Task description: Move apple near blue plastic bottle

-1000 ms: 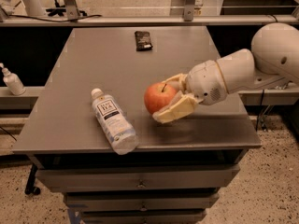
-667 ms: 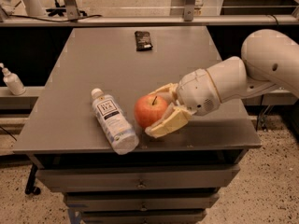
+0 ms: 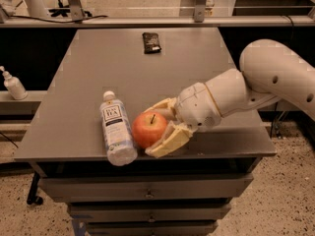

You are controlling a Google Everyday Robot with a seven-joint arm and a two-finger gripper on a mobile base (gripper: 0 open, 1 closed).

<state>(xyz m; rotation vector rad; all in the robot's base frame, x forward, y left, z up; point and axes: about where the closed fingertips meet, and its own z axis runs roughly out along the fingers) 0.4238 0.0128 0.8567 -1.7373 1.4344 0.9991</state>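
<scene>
1. The pincer (image 3: 158, 128) sits low over the front edge of the surface (image 3: 98, 68), reaching in from the right on its white arm (image 3: 236, 92). Its two cream fingers (image 3: 167, 140) are closed around the apple, one behind it and one in front.
2. The apple (image 3: 146, 131) is held in that grip, stem up. Whether it rests on the surface or hangs just above it cannot be told.
3. Just left of the apple lies the blue plastic bottle (image 3: 115, 129), on its side with its white cap pointing away from the front edge. The two look close enough to touch, or nearly so.
4. Judged by this, the carrying part is as good as done, since the apple is already beside the bottle. What remains is to set it down, open the fingers and draw back without nudging either thing.
5. Further off, a dark packet (image 3: 151, 42) lies at the far edge, well apart, and a white pump dispenser (image 3: 12, 84) stands off the surface to the left.
</scene>
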